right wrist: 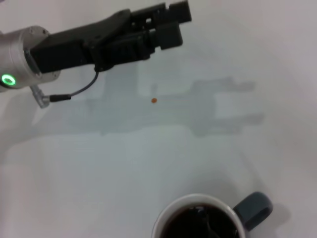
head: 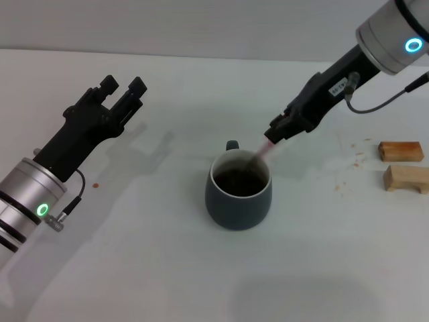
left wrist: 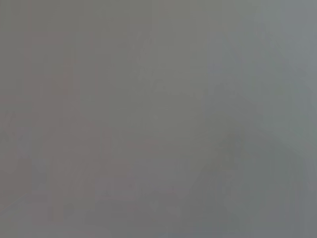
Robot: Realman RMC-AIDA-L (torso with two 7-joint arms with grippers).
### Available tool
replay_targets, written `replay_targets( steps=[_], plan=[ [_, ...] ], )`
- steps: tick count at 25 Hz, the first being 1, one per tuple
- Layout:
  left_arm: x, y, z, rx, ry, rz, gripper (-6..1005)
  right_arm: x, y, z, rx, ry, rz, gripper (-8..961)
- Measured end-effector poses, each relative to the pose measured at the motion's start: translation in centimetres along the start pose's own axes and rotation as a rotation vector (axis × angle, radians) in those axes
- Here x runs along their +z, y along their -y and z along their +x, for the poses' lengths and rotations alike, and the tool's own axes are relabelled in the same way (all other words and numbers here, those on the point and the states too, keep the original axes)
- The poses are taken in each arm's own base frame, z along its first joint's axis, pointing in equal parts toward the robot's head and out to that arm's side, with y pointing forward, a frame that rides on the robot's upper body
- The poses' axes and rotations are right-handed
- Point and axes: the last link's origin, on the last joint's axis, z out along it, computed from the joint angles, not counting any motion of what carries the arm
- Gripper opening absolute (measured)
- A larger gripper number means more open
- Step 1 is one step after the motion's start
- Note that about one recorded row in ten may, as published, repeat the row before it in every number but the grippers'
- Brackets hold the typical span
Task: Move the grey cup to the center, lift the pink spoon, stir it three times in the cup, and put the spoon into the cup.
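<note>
Pink spoon point(head: 263, 150) dips into your grey cup point(head: 238, 191), clenched by the right gripper point(head: 275, 134) just above its rim; your left gripper point(head: 123, 88) hovers well left, fingers parted.

This looks like a robotics lab or test bench, not a home kitchen. The plain white worktop point(head: 167, 268) runs bare to a blank pale wall, with no cupboards, sink or appliances around it. Two tan wooden blocks point(head: 402, 164) lie at one edge (staged props, by their look), and small brownish specks mark the surface near them. Two machine arms with glowing green and blue status rings reach over it.
</note>
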Motion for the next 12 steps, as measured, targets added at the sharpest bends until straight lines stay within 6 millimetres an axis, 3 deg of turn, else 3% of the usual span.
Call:
replay_targets(
  steps=[7,12],
  plan=[
    [-0.2,0.0,0.2,-0.012,-0.007,-0.012,694,-1.4,0.2,0.7,0.023,0.094,0.029,223],
    [-0.4,0.0,0.5,-0.020,-0.018,-0.025,694,-4.7,0.7,2.5,0.056,0.272,0.106,415]
  ],
)
